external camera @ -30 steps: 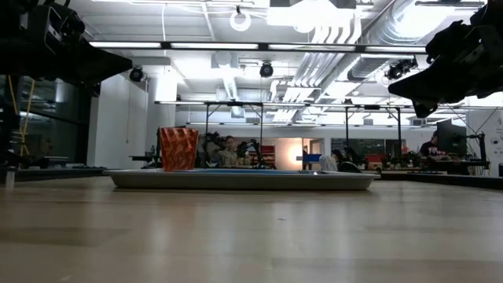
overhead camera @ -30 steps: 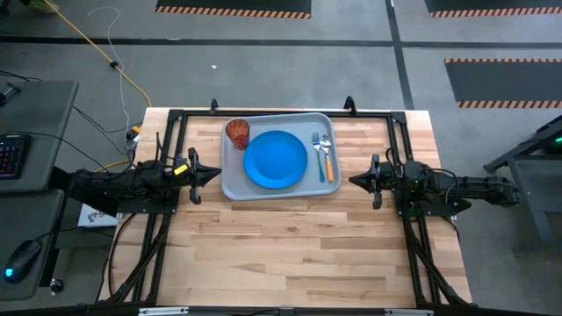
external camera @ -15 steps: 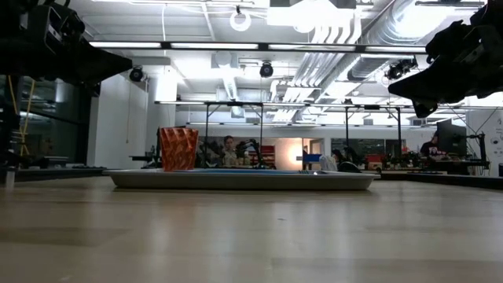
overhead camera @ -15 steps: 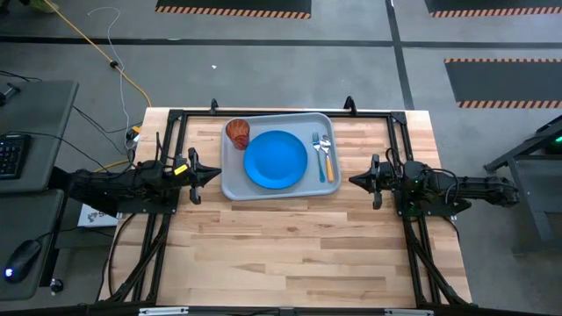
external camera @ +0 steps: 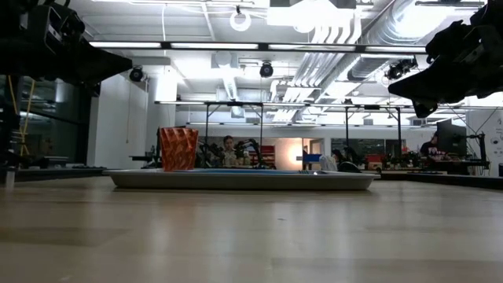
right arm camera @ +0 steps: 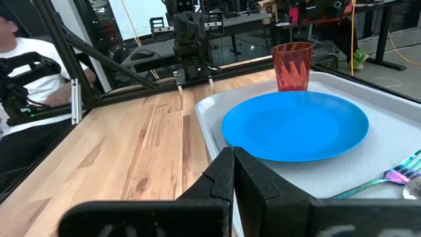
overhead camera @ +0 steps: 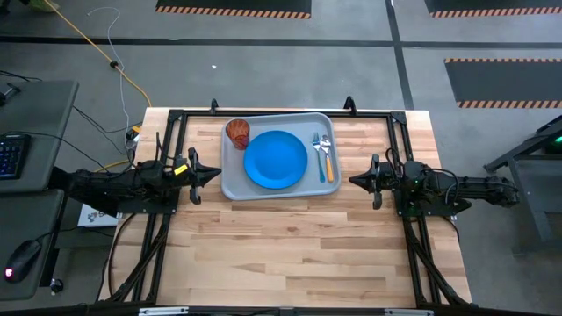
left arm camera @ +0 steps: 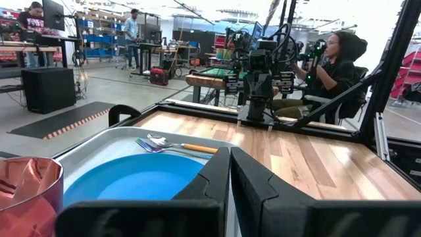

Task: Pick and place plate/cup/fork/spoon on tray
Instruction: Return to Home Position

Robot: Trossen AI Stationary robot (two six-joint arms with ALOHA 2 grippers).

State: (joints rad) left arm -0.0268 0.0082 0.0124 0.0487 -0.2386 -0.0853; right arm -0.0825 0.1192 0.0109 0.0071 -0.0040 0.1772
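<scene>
The pale grey-blue tray (overhead camera: 230, 180) lies at the table's far middle. On it lie the bright blue plate (overhead camera: 276, 159), the reddish-brown cup (overhead camera: 238, 132) standing upright at its far left corner, and the teal-handled fork (overhead camera: 319, 158) beside the orange-handled spoon (overhead camera: 329, 160) at its right. My left gripper (overhead camera: 216, 174) is shut and empty just off the tray's left edge. My right gripper (overhead camera: 353, 181) is shut and empty off the tray's right edge. The plate (right arm camera: 295, 125), cup (right arm camera: 291, 66) and fork's handle (right arm camera: 378, 181) also show in the right wrist view.
A black frame (overhead camera: 281, 112) runs around the table's far part and sides. Bare wood spreads across the table's near half (overhead camera: 281, 254). People sit and stand in the room beyond the table (left arm camera: 332, 62).
</scene>
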